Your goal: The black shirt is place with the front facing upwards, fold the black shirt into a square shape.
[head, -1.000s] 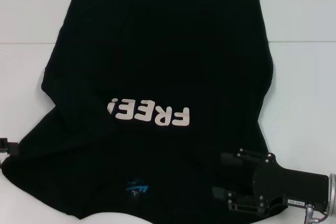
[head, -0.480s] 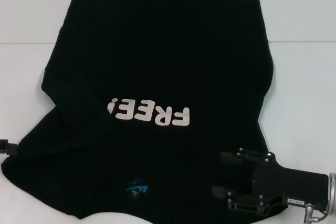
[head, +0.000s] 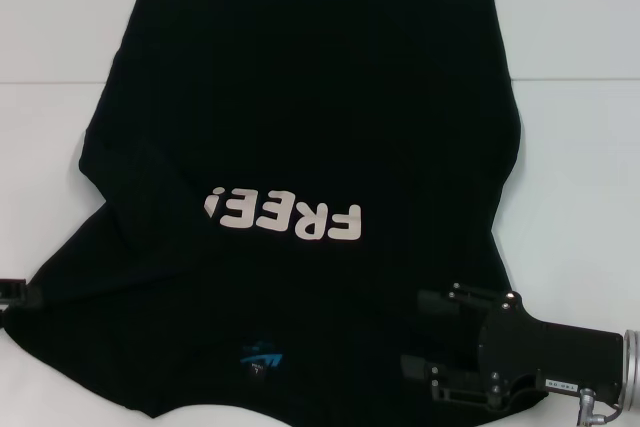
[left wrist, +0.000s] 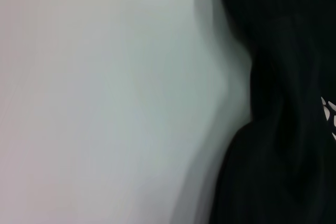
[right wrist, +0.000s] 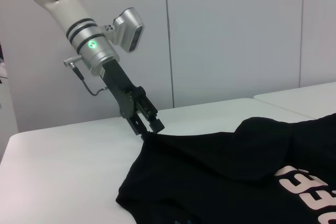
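A black shirt (head: 300, 177) lies spread across a white surface (head: 580, 147), filling the centre of the head view, its white "FREE!" lettering (head: 283, 217) reading upside down and a small blue logo (head: 260, 357) at lower centre. At the frame's lower left edge, the left end effector (right wrist: 148, 127) is open at the shirt's sleeve corner, seen plainly in the right wrist view. The right end effector (head: 425, 339) sits over the shirt's lower right portion; it is open.
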